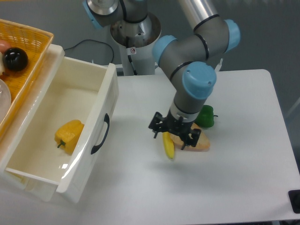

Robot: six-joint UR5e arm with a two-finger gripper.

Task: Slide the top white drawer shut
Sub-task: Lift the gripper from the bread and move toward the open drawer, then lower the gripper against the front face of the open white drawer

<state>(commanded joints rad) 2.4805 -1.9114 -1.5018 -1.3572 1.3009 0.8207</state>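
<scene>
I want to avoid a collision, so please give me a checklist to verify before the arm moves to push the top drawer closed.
1. Top white drawer is open and needs pushing: ok.
2. Drawer front with black handle is unobstructed on the table side: ok.
3. Yellow pepper lies fully inside, below the rim: ok.
4. End effector is away from the food: not ok; it hovers over the banana and bread.
5. End effector is empty: ok.
6. Table between end effector and drawer is free: ok.

Glossy cream-white top drawer [101, 101] pulled open, yellow pepper [68, 135] inside; black two-finger gripper [174, 132] above yellow banana [167, 146].
</scene>
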